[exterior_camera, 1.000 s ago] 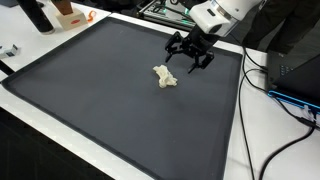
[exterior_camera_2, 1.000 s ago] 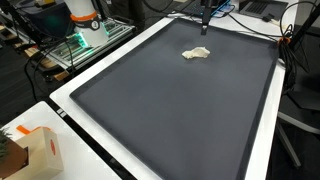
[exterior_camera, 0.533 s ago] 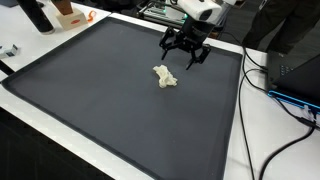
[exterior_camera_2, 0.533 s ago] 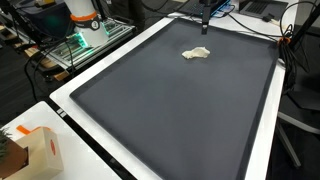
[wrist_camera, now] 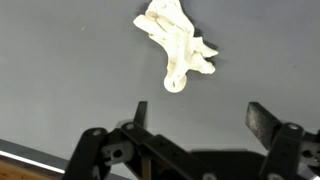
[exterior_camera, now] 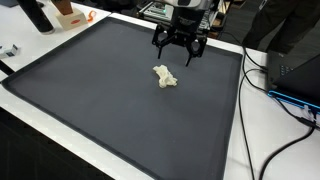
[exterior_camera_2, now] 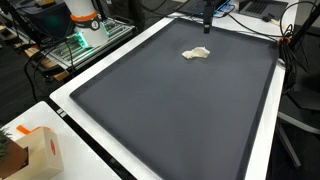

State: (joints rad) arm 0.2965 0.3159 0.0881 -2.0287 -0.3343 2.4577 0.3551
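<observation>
Nearest in an exterior view, the pale edge of the bench (exterior_camera: 238, 140), covered by a wide dark mat (exterior_camera: 90, 100). Further in, past the mat's middle, a small crumpled white rag (exterior_camera: 165, 77), lying alone and touched by nothing. Just beyond it, the gripper (exterior_camera: 180, 55), hovering clear of the mat, fingers (wrist_camera: 140, 112) spread wide and empty. In the wrist view, the rag (wrist_camera: 178, 45) ahead of the parted fingers, not between them. Reads as the open gripper rising away from the rag, with no contact yet. Next move would call for centring the gap over the rag, lowering close to the mat, then closing on the thickest fold. Farthest back, a beige box (exterior_camera: 70, 16) off the mat.
</observation>
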